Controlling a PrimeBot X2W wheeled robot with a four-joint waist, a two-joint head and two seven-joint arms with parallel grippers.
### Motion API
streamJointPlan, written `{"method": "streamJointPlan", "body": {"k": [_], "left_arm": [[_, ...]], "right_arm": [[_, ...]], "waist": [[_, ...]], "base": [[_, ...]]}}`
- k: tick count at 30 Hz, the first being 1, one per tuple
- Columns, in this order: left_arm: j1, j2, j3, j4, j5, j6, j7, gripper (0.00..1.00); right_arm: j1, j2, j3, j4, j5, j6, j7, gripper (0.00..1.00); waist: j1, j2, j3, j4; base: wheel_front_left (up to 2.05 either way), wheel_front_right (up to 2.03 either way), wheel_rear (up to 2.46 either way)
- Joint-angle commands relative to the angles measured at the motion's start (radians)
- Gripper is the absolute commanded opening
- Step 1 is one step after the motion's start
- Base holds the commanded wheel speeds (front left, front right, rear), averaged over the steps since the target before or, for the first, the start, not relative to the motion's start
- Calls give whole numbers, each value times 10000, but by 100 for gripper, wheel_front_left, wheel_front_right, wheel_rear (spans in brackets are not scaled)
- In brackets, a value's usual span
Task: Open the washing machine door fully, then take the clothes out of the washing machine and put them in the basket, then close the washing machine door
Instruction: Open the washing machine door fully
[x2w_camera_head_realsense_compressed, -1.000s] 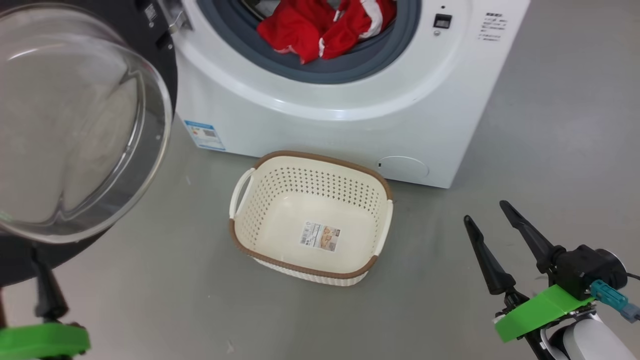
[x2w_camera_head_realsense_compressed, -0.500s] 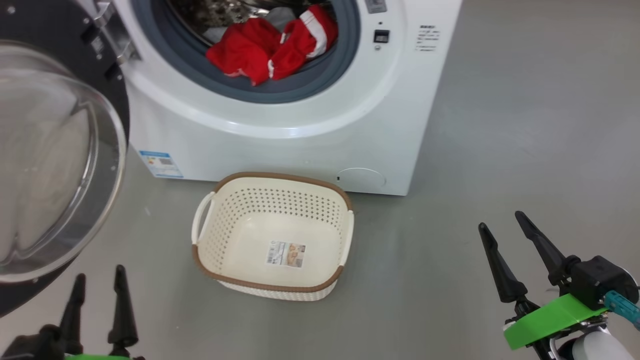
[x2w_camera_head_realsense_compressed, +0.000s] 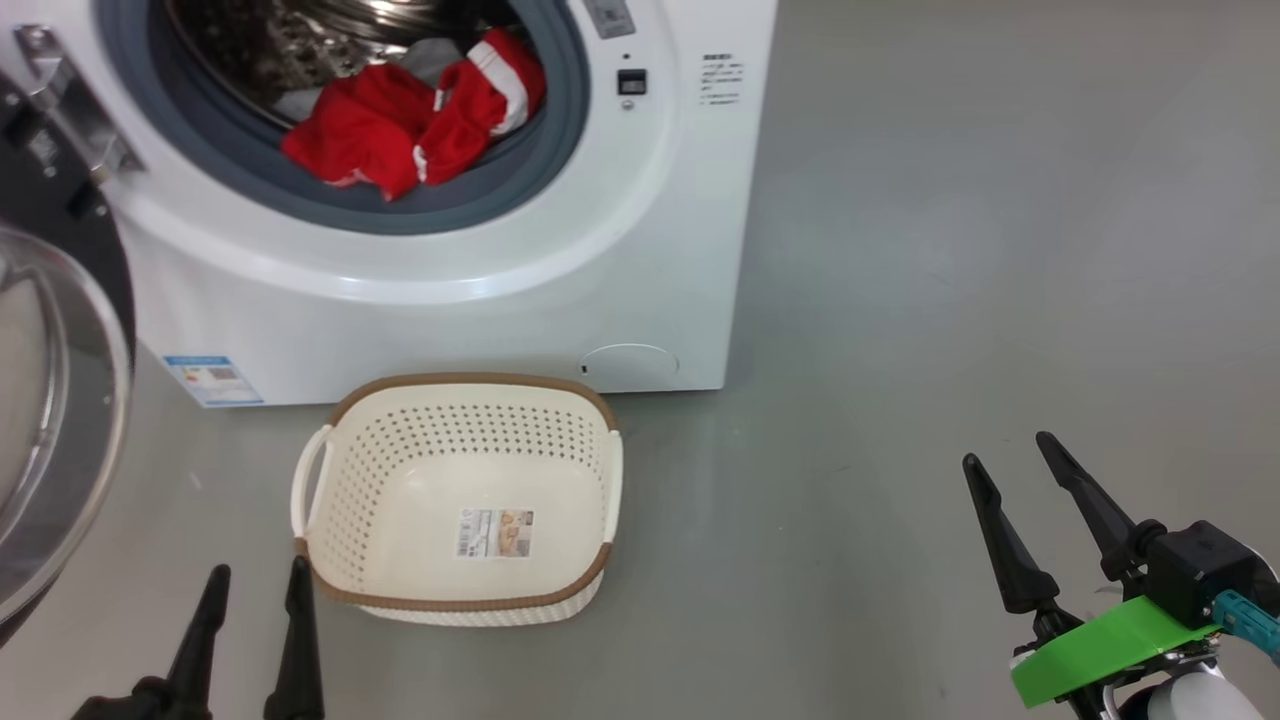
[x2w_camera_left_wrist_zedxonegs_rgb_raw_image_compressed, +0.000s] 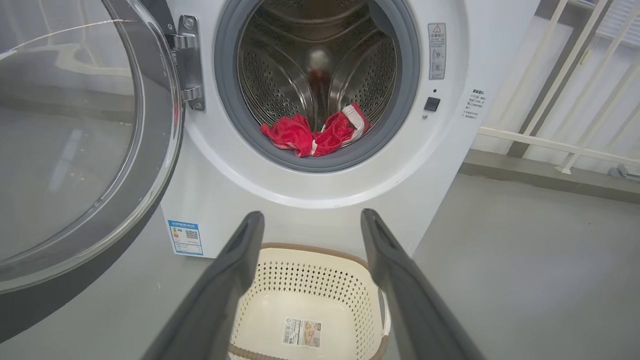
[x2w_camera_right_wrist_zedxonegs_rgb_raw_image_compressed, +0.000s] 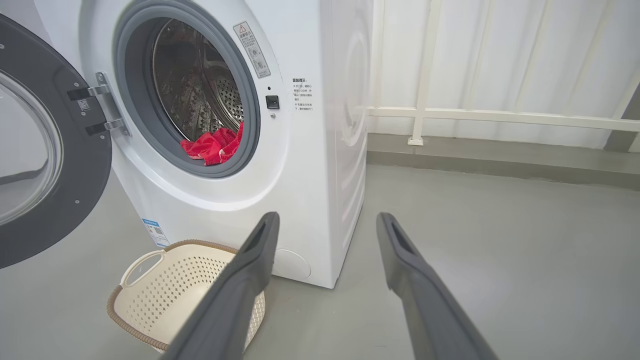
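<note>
The white washing machine (x2w_camera_head_realsense_compressed: 560, 290) stands with its door (x2w_camera_head_realsense_compressed: 50, 440) swung wide open to the left, glass bowl facing out. Red clothes (x2w_camera_head_realsense_compressed: 410, 130) with white trim lie at the front of the steel drum, on the grey gasket; they also show in the wrist views, clothes (x2w_camera_left_wrist_zedxonegs_rgb_raw_image_compressed: 312, 137) and clothes (x2w_camera_right_wrist_zedxonegs_rgb_raw_image_compressed: 212, 146). The cream basket (x2w_camera_head_realsense_compressed: 455, 383) sits on the floor in front of the machine, holding nothing but its paper label. My left gripper (x2w_camera_head_realsense_compressed: 256, 572) is open, low, just left of the basket. My right gripper (x2w_camera_head_realsense_compressed: 1008, 452) is open, far right of the basket.
Grey floor stretches to the right of the machine. A white railing (x2w_camera_right_wrist_zedxonegs_rgb_raw_image_compressed: 500, 117) and wall run behind it. The open door (x2w_camera_left_wrist_zedxonegs_rgb_raw_image_compressed: 90, 150) juts out at the left, near my left arm's side.
The head camera has turned, sliding the whole scene left. My left gripper has come out from under the door into the lower left, still open. The right gripper has hardly moved.
</note>
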Motion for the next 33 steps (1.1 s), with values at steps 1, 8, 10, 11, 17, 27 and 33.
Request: {"method": "streamJointPlan", "body": {"k": [1,8,10,11,17,27,33], "left_arm": [[1,219,207,-341,-45,-55,-51,100],[269,274,12,-546,-62,-55,-51,100],[310,290,-33,-590,-70,-55,-51,100],[326,294,-48,-607,-74,-55,-51,100],[339,354,-125,-695,-62,-55,-51,100],[363,413,-207,-744,-117,-56,-51,100],[404,424,-197,-799,-166,-56,-51,100]], "right_arm": [[-36,-97,105,-255,-19,63,-94,100],[139,-93,-62,-289,-4,63,-94,100],[183,-94,-113,-308,-12,63,-94,100],[202,-85,-143,-318,-10,63,-94,100],[259,-79,-249,-358,-4,63,-94,100],[438,4,-481,-420,3,63,-94,100],[466,57,-515,-448,-13,63,-94,100]], "waist": [[0,-1,-37,-251],[0,-1,-163,-657],[0,-1,-176,-753],[0,-1,-184,-805],[0,-1,-155,-1057],[0,-1,-179,-1449],[0,-1,-182,-1574]], "base": [[0,0,0],[0,0,0],[0,0,0],[0,0,0],[0,0,0],[0,0,0],[0,0,0]]}}
